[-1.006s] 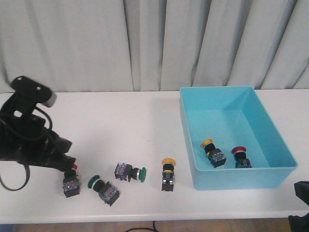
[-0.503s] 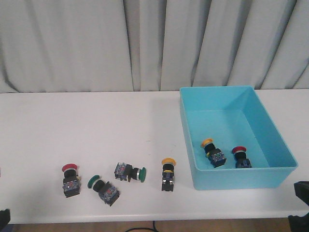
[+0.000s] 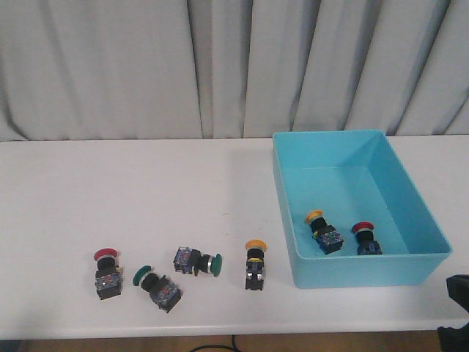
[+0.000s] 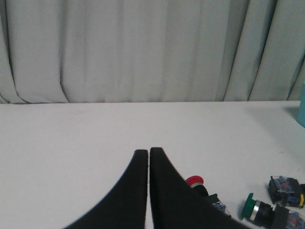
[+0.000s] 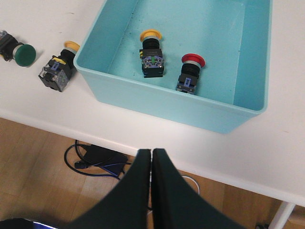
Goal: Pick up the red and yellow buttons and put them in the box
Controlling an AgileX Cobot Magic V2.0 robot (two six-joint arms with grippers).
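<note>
On the table stand a red button [image 3: 106, 273] at the front left and a yellow button [image 3: 255, 264] just left of the box [image 3: 366, 270]. Inside the light-blue box lie a yellow button [image 3: 322, 231] and a red button [image 3: 364, 238]. My left gripper [image 4: 149, 151] is shut and empty, high over the table, with the red button [image 4: 195, 182] in view beside its finger. My right gripper [image 5: 151, 151] is shut and empty, hanging over the floor past the table's front edge, near the box [image 5: 167, 102]. The yellow button [image 5: 59, 71] outside the box also shows in the right wrist view.
Two green-capped switches [image 3: 156, 284] [image 3: 198, 262] lie between the red and yellow buttons on the table. A grey curtain hangs behind the table. Part of my right arm [image 3: 456, 315] shows at the front right corner. Cables [image 5: 97, 160] lie on the floor.
My left arm, which stood over the red button a second ago, has pulled back out of the front view. The red button stays on the table. Nothing else moved.
</note>
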